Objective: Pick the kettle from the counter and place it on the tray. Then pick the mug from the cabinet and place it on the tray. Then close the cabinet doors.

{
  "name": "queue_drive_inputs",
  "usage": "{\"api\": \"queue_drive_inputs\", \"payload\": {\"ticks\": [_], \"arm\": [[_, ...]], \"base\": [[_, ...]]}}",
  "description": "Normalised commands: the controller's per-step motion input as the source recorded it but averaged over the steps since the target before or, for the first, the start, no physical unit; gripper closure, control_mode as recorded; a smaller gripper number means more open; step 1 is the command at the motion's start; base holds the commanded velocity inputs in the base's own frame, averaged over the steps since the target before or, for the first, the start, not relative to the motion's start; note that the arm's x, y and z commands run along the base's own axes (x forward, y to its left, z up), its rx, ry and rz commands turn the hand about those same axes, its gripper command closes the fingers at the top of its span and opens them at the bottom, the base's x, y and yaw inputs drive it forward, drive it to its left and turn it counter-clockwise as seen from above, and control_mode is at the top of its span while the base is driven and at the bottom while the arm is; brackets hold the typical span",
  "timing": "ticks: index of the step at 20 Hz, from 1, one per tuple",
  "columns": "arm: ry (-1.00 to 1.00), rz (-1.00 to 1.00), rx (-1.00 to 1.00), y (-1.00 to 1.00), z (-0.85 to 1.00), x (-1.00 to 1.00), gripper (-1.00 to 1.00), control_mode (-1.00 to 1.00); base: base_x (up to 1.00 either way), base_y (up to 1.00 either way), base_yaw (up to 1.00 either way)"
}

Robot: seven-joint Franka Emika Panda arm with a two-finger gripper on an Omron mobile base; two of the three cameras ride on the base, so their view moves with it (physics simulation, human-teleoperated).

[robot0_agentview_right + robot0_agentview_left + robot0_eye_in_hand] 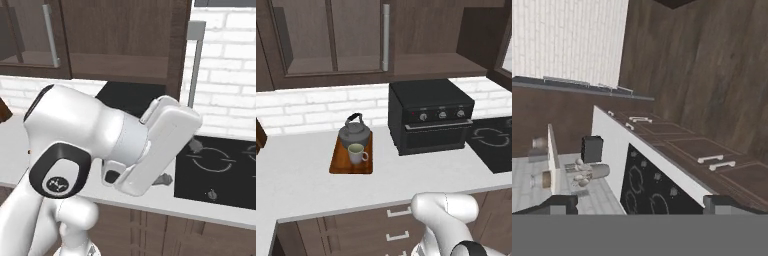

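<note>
- Kettle (354,131) & mug (357,153) both sitting on tray (340,162), mid counter (296,180).
- Cabinet doors (358,35): look shut from left base view, can't be sure.
- Gripper (640,202) jaws spread wide, holding nothing, touching nothing.
- Hand cam aims off toward stove/drawers, so cabinet isn't along its line; doors lie up & away.

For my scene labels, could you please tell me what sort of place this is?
A simulated kitchen: a dark countertop oven on a pale counter, a cooktop, and a wall cabinet above.
</note>
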Motion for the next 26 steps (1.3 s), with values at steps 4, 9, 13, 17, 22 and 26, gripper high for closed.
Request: {"api": "queue_drive_inputs", "payload": {"ticks": [4,9,13,17,22,26], "arm": [[0.00,0.00,0.00,-0.14,0.00,0.61,-1.00,-1.00],[0.00,0.00,-0.04,0.01,-0.01,0.67,-1.00,-1.00],[0.01,0.02,-0.13,0.22,-0.01,0.59,-1.00,-1.00],[0.06,0.08,-0.17,0.43,-0.03,0.58,-1.00,-1.00],[0.10,0.17,-0.16,0.62,-0.02,0.51,-1.00,-1.00],[0.06,0.25,-0.09,0.62,0.00,0.48,-1.00,-1.00]], "base": [[0.00,0.00,0.00],[0.00,0.00,0.00],[0.00,0.00,0.00],[0.00,0.00,0.00],[0.00,0.00,0.00],[0.00,0.00,0.00]]}}
